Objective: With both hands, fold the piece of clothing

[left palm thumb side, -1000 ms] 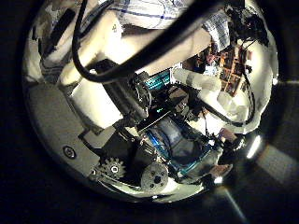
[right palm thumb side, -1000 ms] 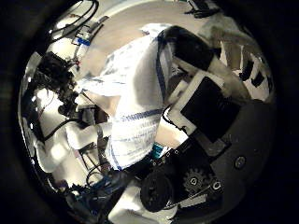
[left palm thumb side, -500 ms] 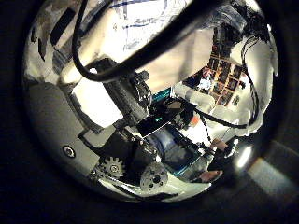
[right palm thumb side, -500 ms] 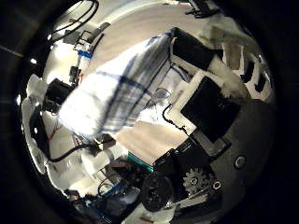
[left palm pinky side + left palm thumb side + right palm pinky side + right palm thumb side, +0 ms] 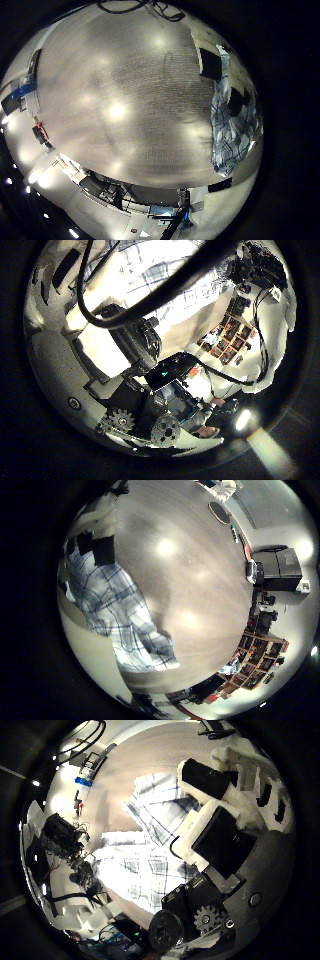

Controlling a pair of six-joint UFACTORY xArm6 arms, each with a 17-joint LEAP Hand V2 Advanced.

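The piece of clothing is a checked cloth. In the right thumb side palm view it (image 5: 150,845) spreads out close to the palm and runs in under my right hand's fingers (image 5: 205,785). My right hand (image 5: 225,835) is curled on it. In the right little finger side palm view the cloth (image 5: 115,610) hangs from dark finger parts (image 5: 92,548). In the left little finger side palm view the cloth (image 5: 232,125) is bunched round finger parts (image 5: 210,62) of my left hand. In the left thumb side palm view the cloth (image 5: 160,268) lies beyond my left hand (image 5: 130,340).
A broad pale surface with bright light spots fills the left little finger side view (image 5: 120,100) and the right little finger side view (image 5: 190,570). Shelves with small items (image 5: 228,328) and cluttered benches (image 5: 60,840) stand around.
Both thumb side views have shifted, so both hands have moved. In the right thumb side view the cloth has gone from a bunched hanging strip to a wider spread sheet.
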